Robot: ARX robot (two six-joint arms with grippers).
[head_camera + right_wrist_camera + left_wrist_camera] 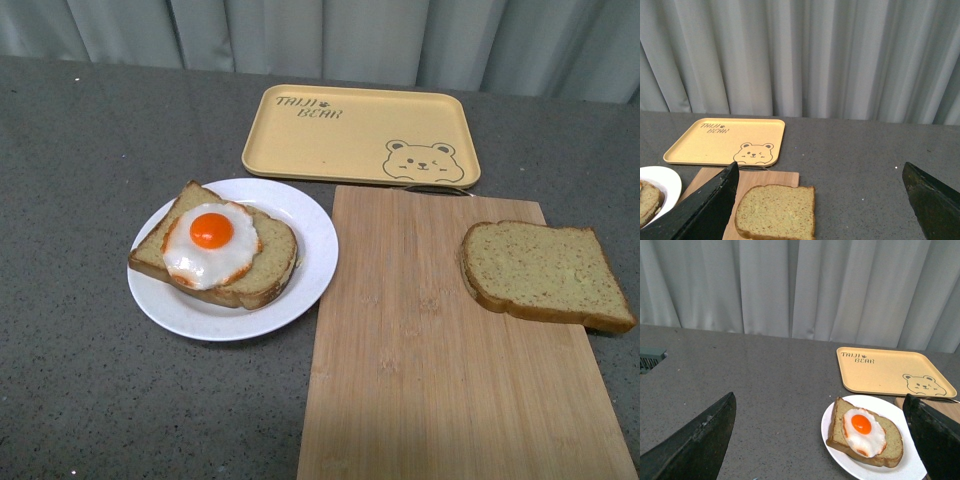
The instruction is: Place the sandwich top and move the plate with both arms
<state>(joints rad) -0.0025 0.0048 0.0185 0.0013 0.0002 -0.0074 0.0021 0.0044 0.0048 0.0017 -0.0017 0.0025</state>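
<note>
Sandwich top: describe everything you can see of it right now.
The sandwich top is a plain, roughly square slice of tan wholemeal bread with a darker crust, its speckled face bare. It lies flat on the far right part of the wooden cutting board, its whole right side overhanging the board's right edge. Nothing else touches it.

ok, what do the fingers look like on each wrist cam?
Left fingers: flat, matte black blades tapering to a point, faintly scuffed along the edge. Right fingers: same black tapered shape. No cables or markings show; front view shows neither arm.
</note>
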